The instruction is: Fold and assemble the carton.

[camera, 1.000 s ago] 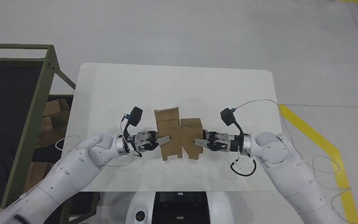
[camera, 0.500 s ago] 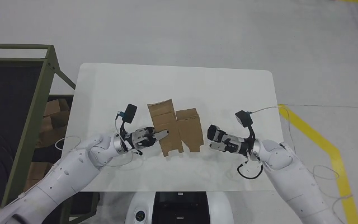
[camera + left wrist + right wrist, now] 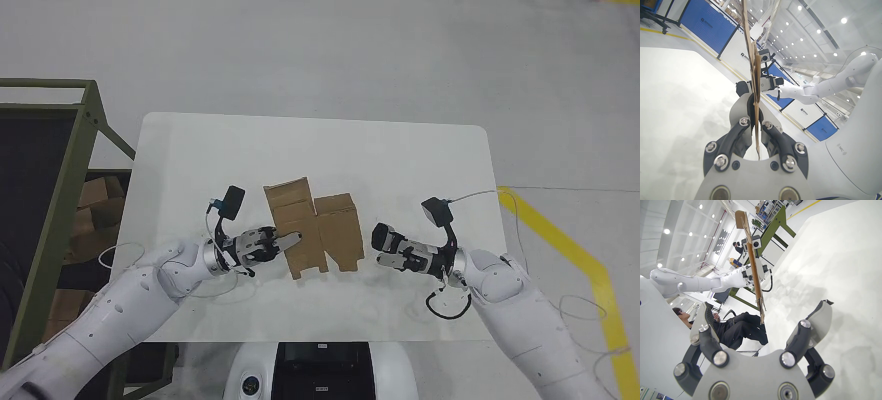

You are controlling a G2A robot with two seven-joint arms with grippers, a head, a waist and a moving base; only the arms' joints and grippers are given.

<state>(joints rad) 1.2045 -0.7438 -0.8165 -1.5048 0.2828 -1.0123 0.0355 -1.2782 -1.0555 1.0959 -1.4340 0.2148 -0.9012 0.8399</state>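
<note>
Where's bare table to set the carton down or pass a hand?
Bare: the far half of the table, beyond the carton, and both side strips outside the arms. Crowded: near middle, where the left gripper clamps the carton, the open right gripper beside it.

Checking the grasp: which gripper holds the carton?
The left gripper, shut on the edge of the carton; the right gripper is open and apart from it.

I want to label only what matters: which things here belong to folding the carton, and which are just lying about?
Job: carton; left jaws, shut on its edge; right jaws, open, apart from it; table.
Lying about: green rack beside the table; cardboard boxes in it; yellow floor line.
</note>
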